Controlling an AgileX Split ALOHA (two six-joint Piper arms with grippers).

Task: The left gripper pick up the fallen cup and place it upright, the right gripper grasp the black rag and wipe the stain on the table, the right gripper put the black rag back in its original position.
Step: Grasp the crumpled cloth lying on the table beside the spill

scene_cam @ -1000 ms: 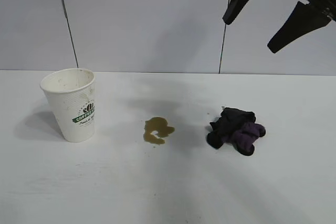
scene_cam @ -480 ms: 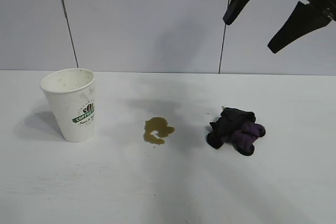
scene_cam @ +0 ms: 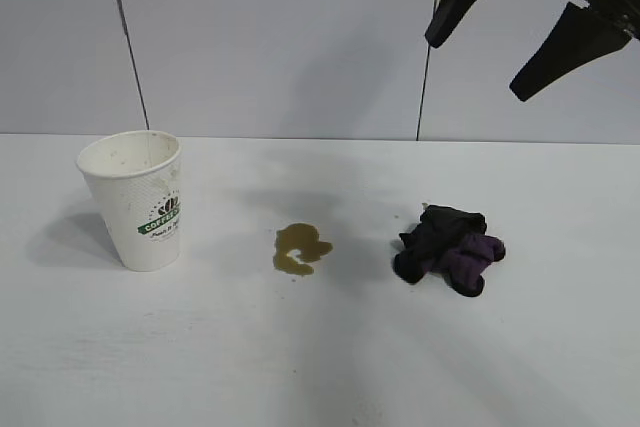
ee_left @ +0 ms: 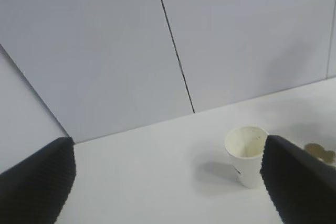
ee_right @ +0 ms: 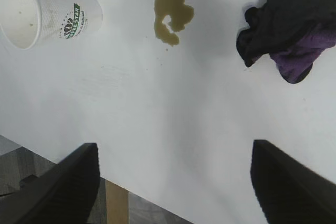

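With the cup already upright at the worktop's left, the right claw hangs spread and empty high above the black rag (beside the stain), so a skewed descent could nudge the bunched cloth away ungripped

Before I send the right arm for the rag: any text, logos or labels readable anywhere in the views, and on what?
"COFFEE...": green band on the cup, exterior view; the band's remaining letters are cut off by the curve.
Small line under the band: too blurred to read.
Round logo above the band: a picture, no legible lettering.
Black rag, table, wall: no text.
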